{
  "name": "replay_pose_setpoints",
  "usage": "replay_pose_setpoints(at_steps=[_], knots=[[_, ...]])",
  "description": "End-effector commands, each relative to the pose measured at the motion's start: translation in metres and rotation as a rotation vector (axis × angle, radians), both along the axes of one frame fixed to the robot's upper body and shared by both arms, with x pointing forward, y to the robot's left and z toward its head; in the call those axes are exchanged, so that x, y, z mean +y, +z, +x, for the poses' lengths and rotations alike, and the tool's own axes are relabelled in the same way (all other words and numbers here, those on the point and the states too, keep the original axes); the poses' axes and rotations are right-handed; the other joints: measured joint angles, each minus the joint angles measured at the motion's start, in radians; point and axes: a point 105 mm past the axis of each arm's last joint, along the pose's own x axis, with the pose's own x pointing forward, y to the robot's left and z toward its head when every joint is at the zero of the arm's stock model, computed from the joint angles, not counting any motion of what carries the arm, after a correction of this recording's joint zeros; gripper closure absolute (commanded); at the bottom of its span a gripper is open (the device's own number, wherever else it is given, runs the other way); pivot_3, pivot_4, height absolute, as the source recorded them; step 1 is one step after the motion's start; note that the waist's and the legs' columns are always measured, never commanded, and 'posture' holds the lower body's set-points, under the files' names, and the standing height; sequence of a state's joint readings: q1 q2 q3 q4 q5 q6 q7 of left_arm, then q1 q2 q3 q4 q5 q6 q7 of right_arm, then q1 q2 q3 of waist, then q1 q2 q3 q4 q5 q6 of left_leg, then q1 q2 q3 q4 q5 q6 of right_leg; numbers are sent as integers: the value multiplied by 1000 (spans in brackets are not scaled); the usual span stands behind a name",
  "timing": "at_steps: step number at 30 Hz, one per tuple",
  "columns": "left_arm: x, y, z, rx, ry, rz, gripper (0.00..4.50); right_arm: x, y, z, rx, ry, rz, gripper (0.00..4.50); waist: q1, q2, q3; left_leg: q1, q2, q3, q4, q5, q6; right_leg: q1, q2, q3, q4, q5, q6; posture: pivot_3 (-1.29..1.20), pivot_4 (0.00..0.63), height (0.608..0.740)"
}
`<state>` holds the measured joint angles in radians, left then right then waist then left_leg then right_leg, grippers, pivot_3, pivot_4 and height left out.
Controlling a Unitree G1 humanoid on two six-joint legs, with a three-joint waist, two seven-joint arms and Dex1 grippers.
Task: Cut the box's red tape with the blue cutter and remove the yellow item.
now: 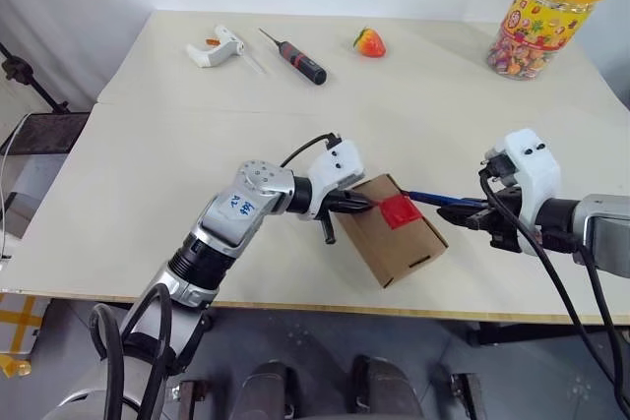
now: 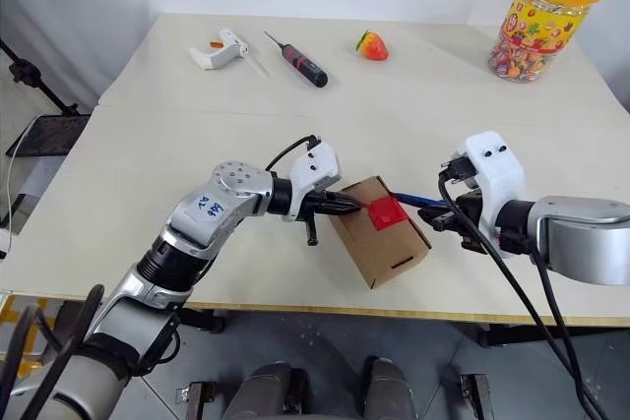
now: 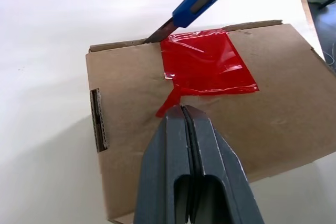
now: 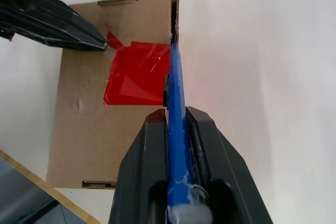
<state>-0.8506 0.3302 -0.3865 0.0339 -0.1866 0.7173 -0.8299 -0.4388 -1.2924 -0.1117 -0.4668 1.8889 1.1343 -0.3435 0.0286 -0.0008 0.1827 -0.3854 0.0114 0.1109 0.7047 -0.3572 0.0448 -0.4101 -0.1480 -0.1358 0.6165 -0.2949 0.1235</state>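
On your left, the left gripper (image 1: 356, 203) has its jaws clenched tight together, their tips pressed onto the top of the box (image 1: 392, 230) at the near edge of the red tape (image 3: 207, 64), where a loose corner of tape curls up just ahead of them; they pin the carton rather than clasp it. Across the tape from those jaws, the blue cutter's (image 4: 176, 108) dark tip sits at the flap seam on the far edge of the box, touching or just at the tape's corner. Further right, the right gripper (image 1: 471, 213) is clamped on the cutter's handle, the stick running straight out between its jaws toward the box. The yellow item can't be seen; I'd judge it's inside the shut carton. Watch the risks: the blade is only at the tape's edge, so if you drag it shallow it may skid over the wrinkled film instead of slicing; push too hard and the light box could slide or pivot under the left tips, which hold it by pressure alone; and the blade's path points toward the left jaws, so an overshoot could strike them. The pale table (image 1: 148, 174) is smooth, giving the box little grip. At its far side lie a white glue gun (image 1: 215, 47), a screwdriver (image 1: 295, 57), a strawberry toy (image 1: 370, 42) and a candy jar (image 1: 547, 17), well apart from both jaws.
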Motion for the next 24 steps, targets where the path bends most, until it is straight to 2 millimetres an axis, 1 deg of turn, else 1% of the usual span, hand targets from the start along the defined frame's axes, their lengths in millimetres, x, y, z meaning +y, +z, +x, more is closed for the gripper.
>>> replay_pose_setpoints(at_steps=[1, 7, 12, 14, 24], knots=[[3, -15, 8, 13, 89, 91, 4500, 8, 7, -7, 20, 47, -13, 4372, 0, 0, 0, 0, 0, 0, 0, 0, 0, 0, 0, 0, 0, 0, 0, 0, 150, 740], [-2, -20, 6, 28, 113, 102, 4500, 12, 4, -9, 68, 100, -19, 4372, 1, -1, -1, 0, 0, -2, 3, 0, 0, 2, 0, -1, 0, 0, 0, 0, 150, 740], [-5, -20, 5, 34, 119, 92, 4500, 13, -11, -7, 134, 95, -26, 4372, 0, -3, -2, 0, 1, -3, 5, 0, 0, 3, 0, -1, 0, 0, 0, 0, 150, 740], [-5, -21, 4, 38, 124, 90, 4500, 11, -13, -8, 152, 94, -32, 4372, 0, -3, -2, 0, 1, -4, 6, 0, 0, 4, -1, -1, 0, 0, 0, 0, 150, 740], [-3, -23, 6, 46, 151, 87, 4500, -3, -6, -19, 198, 113, -92, 4372, 0, -3, -2, -3, 2, -9, 10, -1, 1, 7, -1, 0, -1, 0, 0, 0, 150, 740]])
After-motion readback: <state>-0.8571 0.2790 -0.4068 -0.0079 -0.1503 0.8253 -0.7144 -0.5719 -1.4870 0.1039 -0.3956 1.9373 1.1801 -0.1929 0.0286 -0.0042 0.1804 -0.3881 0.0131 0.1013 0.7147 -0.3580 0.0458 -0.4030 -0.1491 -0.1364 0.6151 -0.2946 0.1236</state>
